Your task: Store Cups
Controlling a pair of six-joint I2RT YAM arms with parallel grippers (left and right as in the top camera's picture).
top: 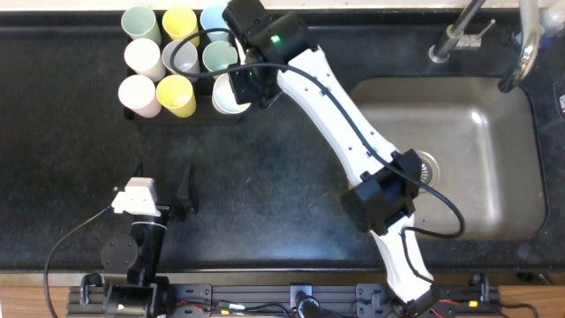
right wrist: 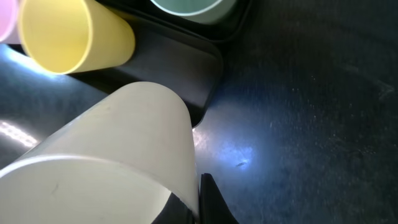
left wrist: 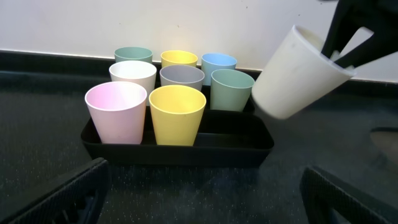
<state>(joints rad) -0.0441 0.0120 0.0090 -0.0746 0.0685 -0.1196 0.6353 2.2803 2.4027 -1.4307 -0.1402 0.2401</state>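
The right gripper (top: pixel 243 84) is clamping a white cup (left wrist: pixel 298 71) by its rim, with one finger inside the mouth and the other outside, as the left wrist view shows. The white cup is hanging tilted, clear of the bench (top: pixel 291 177), at the near right corner of the black tray (left wrist: pixel 180 152). In the right wrist view its wall is covering most of that corner, so it is hard to tell whether its base is over the tray or just past the edge. The dark tips of both fingers are peeking out there, one on each side of the cup's wall.

Eight other cups (top: pixel 177 57) are standing upright in the tray, in three rows. The back ones are partly hidden behind the front pink cup (left wrist: pixel 117 112) and yellow cup (left wrist: pixel 177 114). From above, the right arm is cutting across the blue cup (top: pixel 214 18) at the tray's far corner.

The left gripper (top: pixel 164 181) is sitting low over the bench, well apart from the tray, with its fingers spread wide and holding nothing. The sink (top: pixel 494 185) is lying to the right, partly crossed by the right arm.
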